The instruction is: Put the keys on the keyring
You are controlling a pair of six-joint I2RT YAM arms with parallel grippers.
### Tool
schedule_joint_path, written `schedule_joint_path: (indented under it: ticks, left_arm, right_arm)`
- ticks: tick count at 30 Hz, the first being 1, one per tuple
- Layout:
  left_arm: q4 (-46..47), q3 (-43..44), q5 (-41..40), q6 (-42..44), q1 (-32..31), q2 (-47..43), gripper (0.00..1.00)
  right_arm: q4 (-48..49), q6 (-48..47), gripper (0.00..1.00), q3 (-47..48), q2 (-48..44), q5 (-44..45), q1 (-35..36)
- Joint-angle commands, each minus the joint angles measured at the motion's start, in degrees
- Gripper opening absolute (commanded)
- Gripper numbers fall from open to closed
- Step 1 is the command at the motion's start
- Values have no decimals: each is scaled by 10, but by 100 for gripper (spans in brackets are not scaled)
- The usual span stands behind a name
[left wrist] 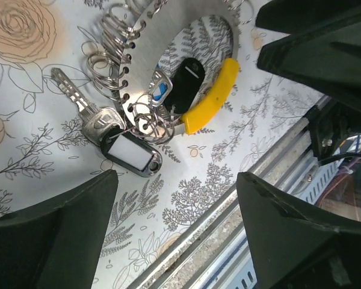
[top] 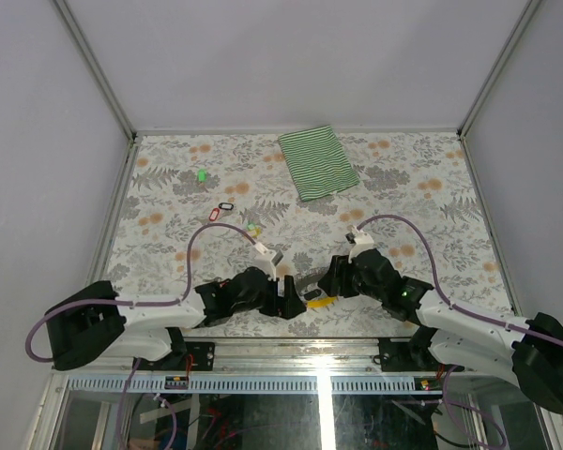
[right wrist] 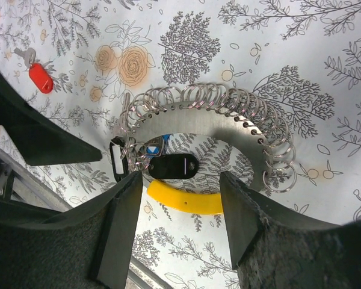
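A flat metal arc plate [right wrist: 228, 120] with a yellow handle [right wrist: 186, 201] carries several wire keyrings [right wrist: 281, 174] through its holes. A black-tagged key [right wrist: 173, 166] and a blue-tagged one [right wrist: 151, 149] hang on rings at its left end. A silver key [left wrist: 78, 99] with a black-framed white tag [left wrist: 129, 153] lies beside the plate, touching its rings [left wrist: 99, 63]. My left gripper [left wrist: 177, 229] is open and empty, near the table's front edge. My right gripper [right wrist: 180, 223] is open and empty, just above the yellow handle. A red-tagged key [right wrist: 40, 77] lies apart.
In the top view, loose keys with green [top: 202, 174], black [top: 226, 207] and red [top: 214, 215] tags lie mid-left on the floral table. A green-striped folded cloth [top: 319, 162] lies at the back. The metal front rail [left wrist: 228, 198] runs close under the left gripper.
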Motion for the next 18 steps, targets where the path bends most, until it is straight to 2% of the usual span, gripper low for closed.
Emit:
schedule_joint_path:
  ticks: [1,4,7,18]
  left_arm:
    - [-31,-1,-43,4,-3,-68,81]
    - [-55,8,-79,20,0,-109,82]
    - [-45,18,-70,43,14,-111,84]
    - [35,41,-36,68,32,3,86]
  right_arm:
    - [-2,-16,60,6,-17,30,-4]
    - [-11,-25,60,14,-12,32,-4]
    - [-13,-27,60,20,-7,30,-4]
    - [-13,-21,60,25,-6,21,-4]
